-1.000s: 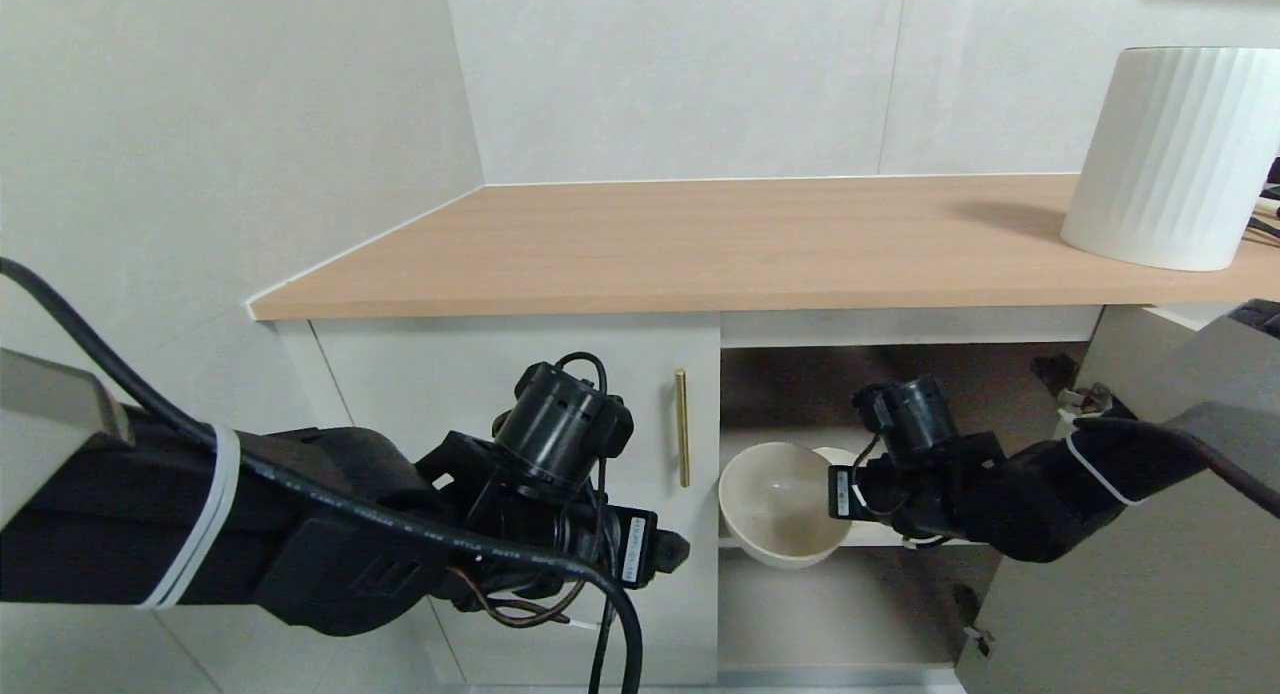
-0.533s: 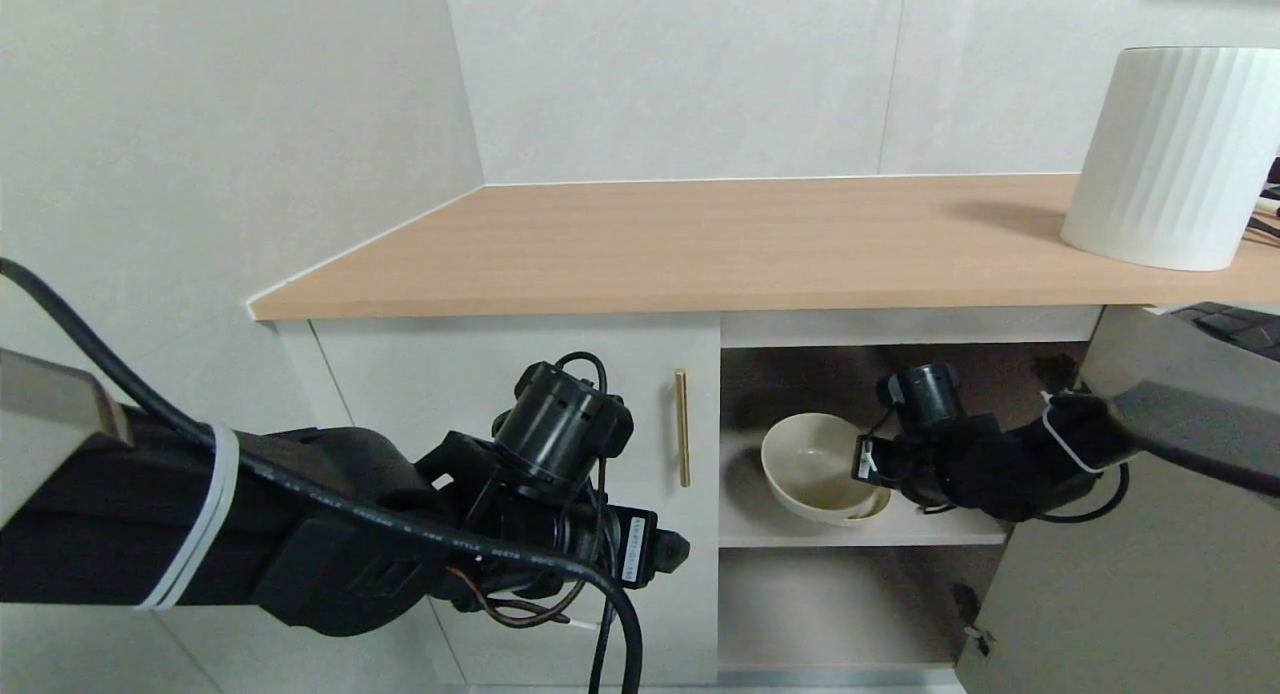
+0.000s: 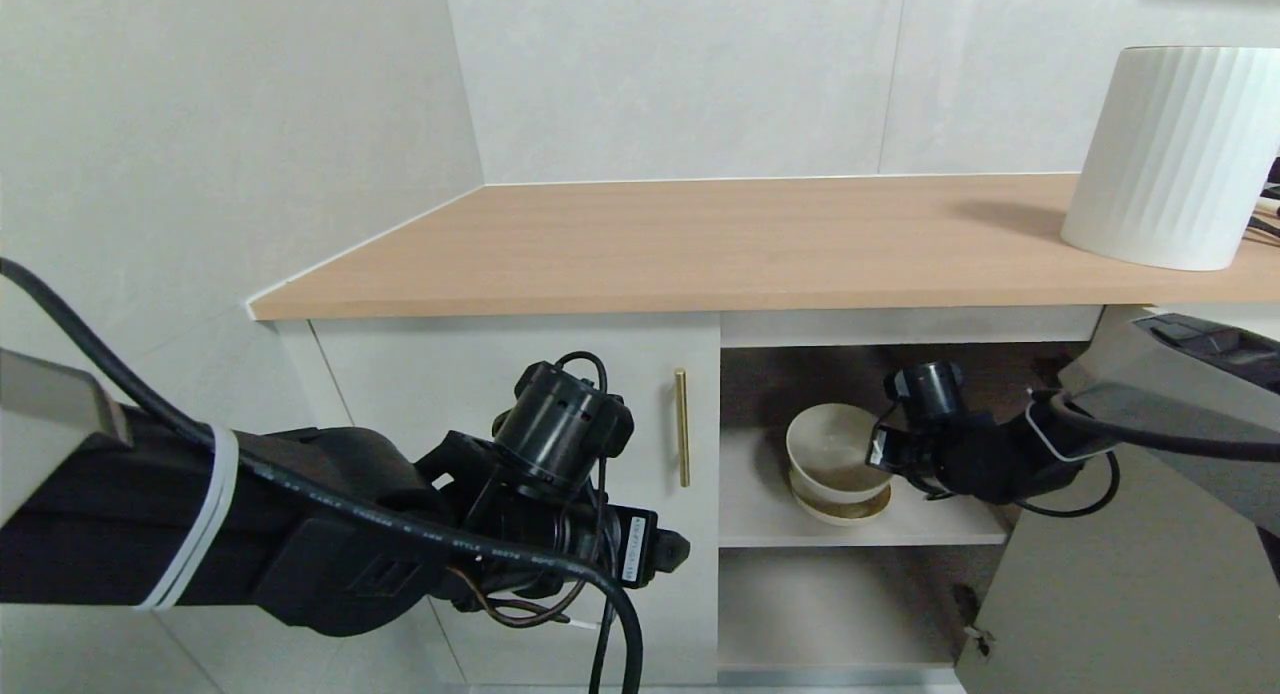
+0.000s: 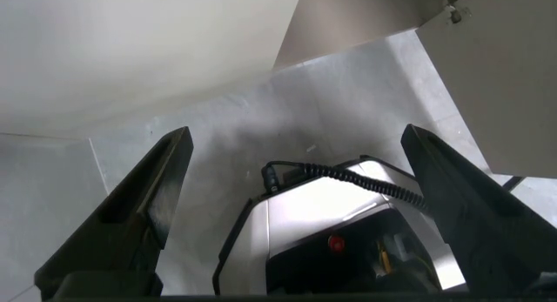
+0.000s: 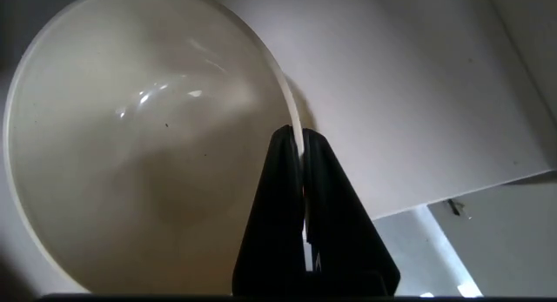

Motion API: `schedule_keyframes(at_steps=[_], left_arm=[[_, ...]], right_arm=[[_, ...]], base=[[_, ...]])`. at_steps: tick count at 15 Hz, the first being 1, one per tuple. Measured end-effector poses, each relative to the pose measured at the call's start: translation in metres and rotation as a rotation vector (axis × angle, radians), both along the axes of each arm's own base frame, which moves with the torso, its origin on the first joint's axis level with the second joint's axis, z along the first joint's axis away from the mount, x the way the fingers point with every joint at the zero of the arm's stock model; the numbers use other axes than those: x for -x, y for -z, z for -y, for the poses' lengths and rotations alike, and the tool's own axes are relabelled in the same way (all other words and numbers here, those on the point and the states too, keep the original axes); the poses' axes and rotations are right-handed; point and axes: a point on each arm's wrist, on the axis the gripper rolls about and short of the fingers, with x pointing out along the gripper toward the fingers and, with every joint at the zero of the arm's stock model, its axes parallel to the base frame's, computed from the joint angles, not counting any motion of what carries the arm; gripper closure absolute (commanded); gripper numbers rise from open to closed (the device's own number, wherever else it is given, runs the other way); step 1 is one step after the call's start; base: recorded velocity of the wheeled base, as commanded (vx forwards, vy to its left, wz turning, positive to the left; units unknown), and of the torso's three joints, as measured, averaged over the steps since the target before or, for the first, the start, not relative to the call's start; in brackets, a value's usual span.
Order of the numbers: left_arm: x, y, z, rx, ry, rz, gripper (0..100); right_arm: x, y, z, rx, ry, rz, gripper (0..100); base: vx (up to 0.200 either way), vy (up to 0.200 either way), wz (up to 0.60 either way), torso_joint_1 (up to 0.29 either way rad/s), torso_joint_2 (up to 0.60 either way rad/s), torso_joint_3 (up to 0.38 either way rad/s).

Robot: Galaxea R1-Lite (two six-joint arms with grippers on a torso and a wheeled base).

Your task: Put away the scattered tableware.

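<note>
A cream bowl (image 3: 833,452) is tilted inside the open cabinet, over a second pale dish (image 3: 845,507) lying on the middle shelf (image 3: 770,519). My right gripper (image 3: 880,454) is shut on the bowl's rim at its right side. In the right wrist view the two dark fingers (image 5: 287,197) pinch the thin rim of the bowl (image 5: 130,154). My left gripper (image 4: 296,206) hangs low in front of the closed left cabinet door (image 3: 500,374), fingers (image 4: 148,206) wide apart and empty.
The right cabinet door (image 3: 1120,574) stands swung open at the right. A brass handle (image 3: 681,426) runs down the closed door. A white ribbed container (image 3: 1170,154) stands on the wooden countertop (image 3: 700,244). The lower shelf (image 3: 830,614) is bare.
My right arm has carried the bowl from the cabinet's front edge deeper inside and to the right, over the dish on the shelf. The left arm has not moved.
</note>
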Motion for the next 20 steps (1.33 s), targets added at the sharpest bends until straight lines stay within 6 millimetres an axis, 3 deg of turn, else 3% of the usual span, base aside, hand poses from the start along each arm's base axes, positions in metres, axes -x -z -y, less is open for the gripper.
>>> schedule_keyframes(at_steps=[6,7,15,17,20], left_arm=[[0.000,0.000,0.000,-0.002,-0.004,0.002,0],[0.000,0.000,0.000,-0.002,-0.004,0.002,0],[-0.003,-0.005,-0.001,0.024,-0.045,0.035,0],[-0.003,-0.019,-0.006,0.071,-0.093,0.101,0],[0.007,-0.048,-0.029,0.117,-0.120,0.184,0]], right_arm=[[-0.006,0.011,0.001,0.012,0.013,-0.012,100],[-0.007,0.012,0.001,0.012,0.013,-0.012,0],[-0.004,0.011,0.000,0.010,0.006,-0.019,0],[0.009,0.004,-0.002,0.005,-0.031,-0.056,0],[0.041,-0.022,-0.009,-0.018,-0.126,-0.135,0]], base=[[0.000,0.000,0.00,0.000,0.00,0.000],[0.000,0.000,0.00,0.000,0.00,0.000],[0.000,0.000,0.00,0.000,0.00,0.000],[0.000,0.000,0.00,0.000,0.00,0.000],[0.000,0.000,0.00,0.000,0.00,0.000]])
